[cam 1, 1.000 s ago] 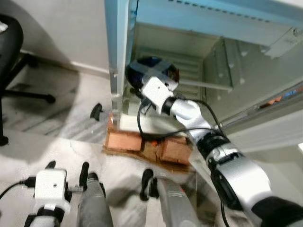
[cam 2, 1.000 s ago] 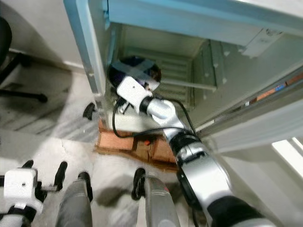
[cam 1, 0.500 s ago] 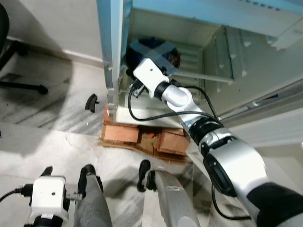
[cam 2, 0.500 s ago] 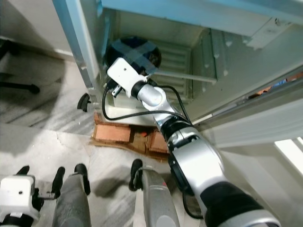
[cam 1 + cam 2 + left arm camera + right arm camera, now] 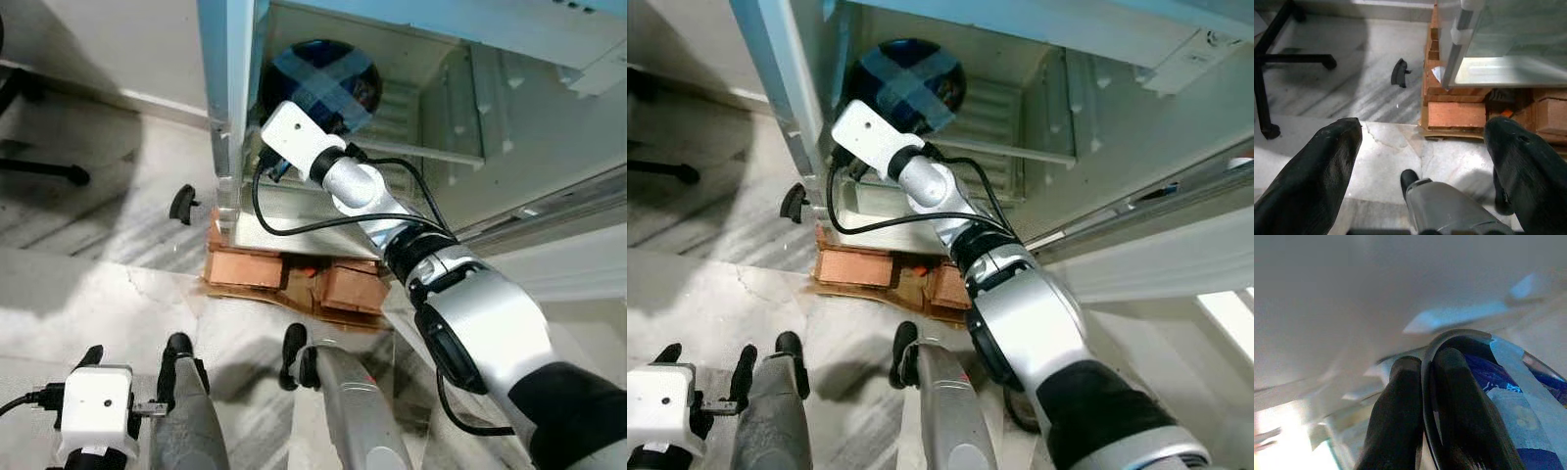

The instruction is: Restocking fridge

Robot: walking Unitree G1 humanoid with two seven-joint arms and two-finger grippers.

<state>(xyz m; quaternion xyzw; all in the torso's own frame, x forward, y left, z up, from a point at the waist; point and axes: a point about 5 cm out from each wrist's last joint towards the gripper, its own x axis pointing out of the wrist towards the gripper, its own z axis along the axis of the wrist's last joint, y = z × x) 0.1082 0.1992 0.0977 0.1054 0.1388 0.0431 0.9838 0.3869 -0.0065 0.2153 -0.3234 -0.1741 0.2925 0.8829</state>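
A round, dark blue bowl crossed by two strips of pale blue tape is shown held inside the open compartment of the pale blue refrigerator, just within its left wall and in front of the ribbed white back panel. The bowl is gripped at its rim by the right gripper: in the right wrist view the two black fingers are seen pressed together on the thin dark edge, one on each side of it. The silver right arm is extended forward and upward into the cabinet.

The left gripper is held low beside the robot's legs, its fingers spread wide apart with nothing between them, above the grey marble floor. The refrigerator is propped on orange-red bricks.

The bowl is judged to be rigid, and possibly filled, since its mouth is taped; the material cannot be told, and it should be treated as breakable. A rim pinch carries the load off-centre, so tilting and slipping are to be expected; the bowl is best lowered level onto a shelf before release. A small black fragment lies on the floor nearby.
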